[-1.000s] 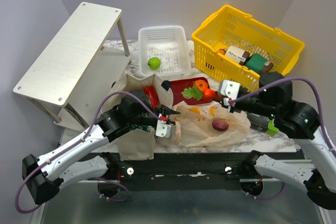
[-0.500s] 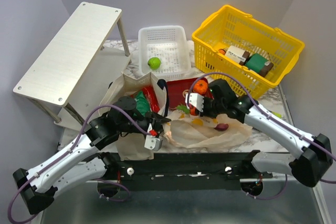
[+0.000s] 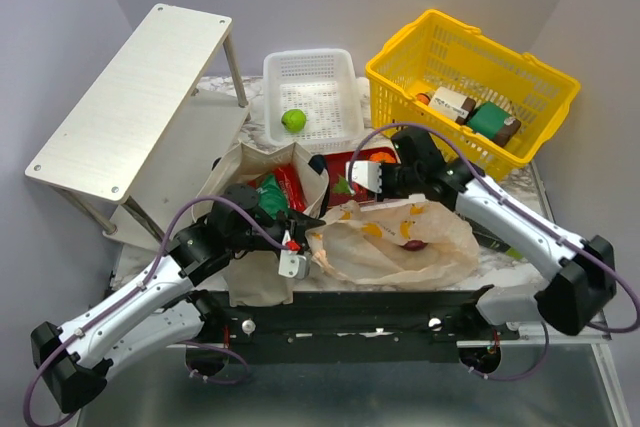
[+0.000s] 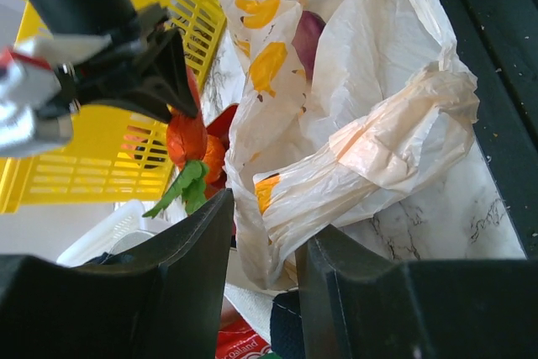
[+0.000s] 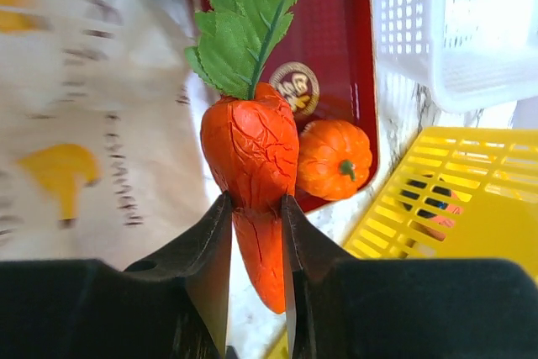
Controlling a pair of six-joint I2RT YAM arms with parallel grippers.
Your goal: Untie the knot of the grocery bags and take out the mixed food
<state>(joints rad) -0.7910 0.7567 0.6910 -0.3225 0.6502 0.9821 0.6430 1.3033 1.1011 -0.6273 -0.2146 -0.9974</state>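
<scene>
The thin peach-cream plastic bag [image 3: 390,247] lies at the front middle with the purple onion [image 3: 412,244] inside. My left gripper [image 3: 303,227] is part open around its bunched left end [image 4: 277,208], which runs up between my fingers [image 4: 197,237]. The onion [image 4: 309,35] shows through the plastic. My right gripper [image 3: 375,175] is shut on the carrot [image 5: 250,157] and holds it over the edge of the red tray [image 5: 332,56], next to the small orange [image 5: 334,157] pumpkin. The canvas tote [image 3: 262,272] holds a green snack bag [image 3: 270,193] and a red packet [image 3: 291,183]. The green apple [image 3: 292,120] lies in the white basket [image 3: 312,62].
The yellow basket [image 3: 440,32] with boxes stands at the back right, close behind my right gripper. A white shelf [image 3: 130,97] stands at the back left. The black frame runs along the table's near edge.
My right gripper has come down over the red tray and now holds the carrot. My left gripper has drawn back left with the bag's end; the bag stands fuller.
</scene>
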